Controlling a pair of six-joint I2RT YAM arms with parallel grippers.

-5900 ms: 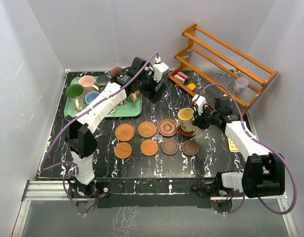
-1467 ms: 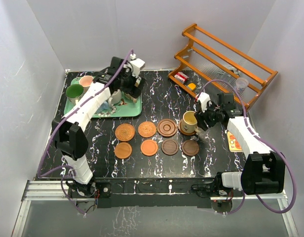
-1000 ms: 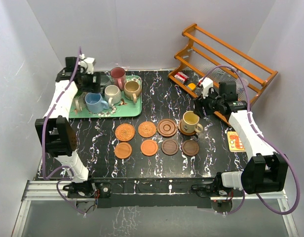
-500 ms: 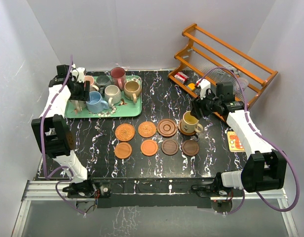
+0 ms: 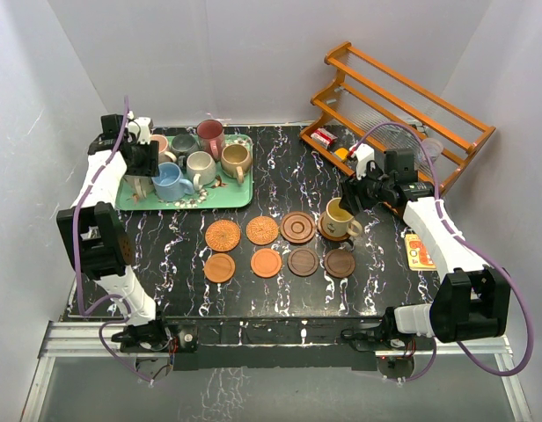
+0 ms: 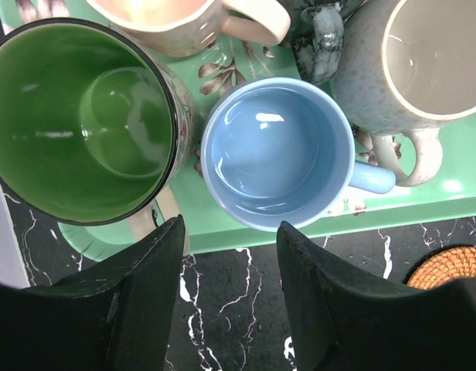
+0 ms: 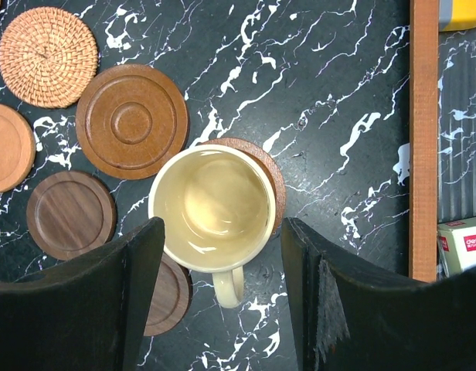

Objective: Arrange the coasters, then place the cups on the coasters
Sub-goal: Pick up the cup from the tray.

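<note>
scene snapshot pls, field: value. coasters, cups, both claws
coasters: eight, two rows of four
placed: yellow cup on the back row's far-right coaster
tray: seven cups not yet placed
left claw: open, empty, at tray's near edge by green cup and blue cup
right claw: open, above yellow cup

1. I see a black desk (image 5: 289, 167), veined white like marble.
2. The tray (image 6: 447, 185) is mint green with a leaf print.
3. On my left view: green mug (image 6: 83, 116), light blue mug (image 6: 277, 151).
4. On my right view: cream-yellow mug (image 7: 211, 209), woven tan coaster (image 7: 47, 56), ringed brown coaster (image 7: 131, 121).
</note>
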